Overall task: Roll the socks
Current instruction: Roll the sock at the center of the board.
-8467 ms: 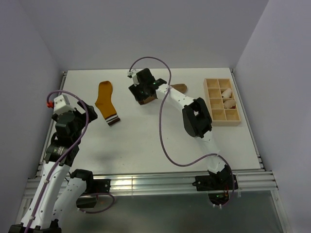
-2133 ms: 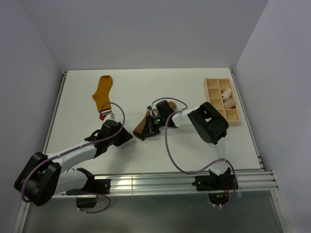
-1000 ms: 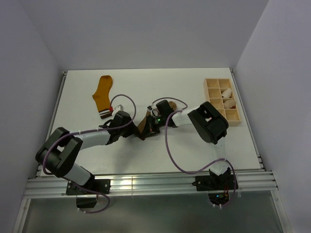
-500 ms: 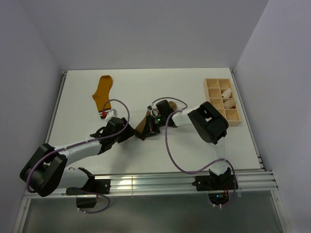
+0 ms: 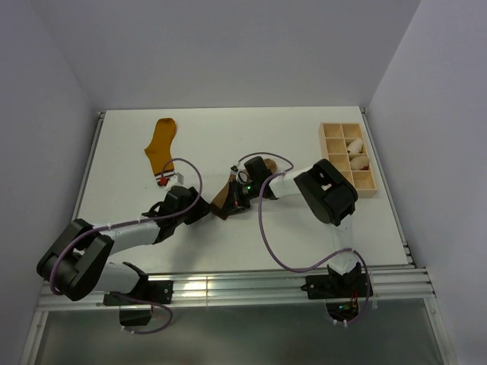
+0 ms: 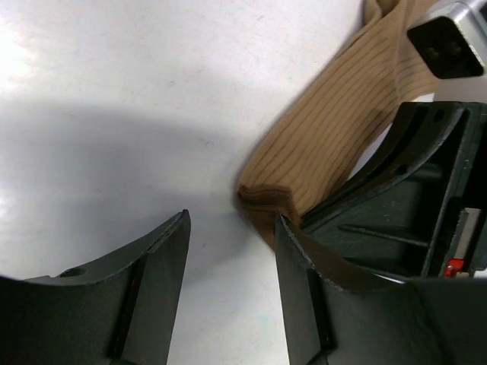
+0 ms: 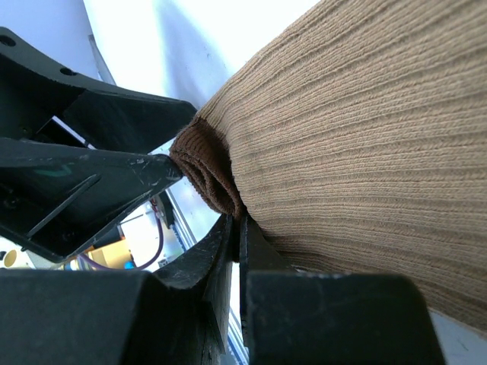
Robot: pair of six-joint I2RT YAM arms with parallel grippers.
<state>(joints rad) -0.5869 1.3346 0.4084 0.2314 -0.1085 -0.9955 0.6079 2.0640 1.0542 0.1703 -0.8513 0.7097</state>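
The tan-brown sock [image 5: 222, 196] lies mid-table, and its ribbed fabric [image 7: 350, 129] fills the right wrist view. My right gripper [image 7: 240, 224] is shut on its dark-brown cuff [image 7: 204, 169], low over the table [image 5: 230, 202]. My left gripper [image 6: 231, 220] stands open just short of that cuff [image 6: 262, 199], nothing between its fingers [image 6: 152, 281]. From above, the left gripper [image 5: 205, 210] faces the right one across the cuff. The mustard-orange sock [image 5: 162, 144] lies flat at the back left, its striped cuff nearest the left arm.
A wooden compartment box [image 5: 323, 152] holding small cream rolls [image 5: 354, 146] stands at the right. The left arm's purple cable [image 5: 183, 169] loops over the table near the orange sock. White walls close in the back and both sides.
The left arm drew back slightly from the tan sock and then settled beside its cuff, jaws open. The right gripper has kept its hold on the cuff without moving.
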